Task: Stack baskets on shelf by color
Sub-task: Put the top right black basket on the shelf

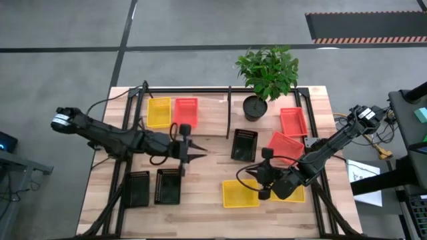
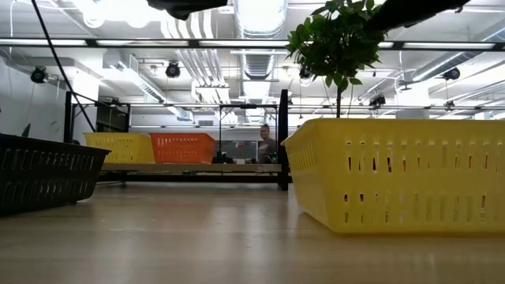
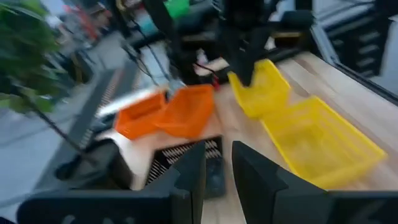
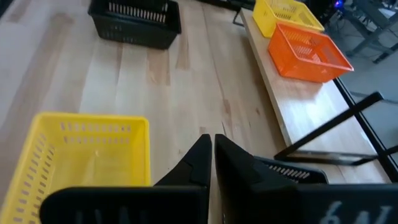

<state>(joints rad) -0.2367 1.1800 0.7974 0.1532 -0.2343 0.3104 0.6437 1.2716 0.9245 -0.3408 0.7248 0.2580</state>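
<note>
Left tool (image 1: 199, 153): fingers nearly together, holding nothing, above the desk (image 1: 207, 190) centre, tips toward 3 o'clock.
Right tool (image 1: 245, 175): fingers closed on nothing, at the 3 o'clock edge of a yellow basket (image 1: 239, 193).
Shelf (image 1: 208, 115): yellow basket (image 1: 159, 111) and red-orange basket (image 1: 186, 111) side by side at 11 o'clock.
High view: black baskets (image 1: 152, 187) at 7 o'clock; red-orange baskets (image 1: 290, 133) at 3 o'clock by the plant (image 1: 267, 69).
Low view only: a person (image 2: 265, 143) far behind.
Writing: none legible.

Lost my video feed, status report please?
Left gripper empty, mid-table, near shelf. Right gripper shut, empty, over yellow basket. Shelf holds one yellow, one red. Nothing blocking.
</note>
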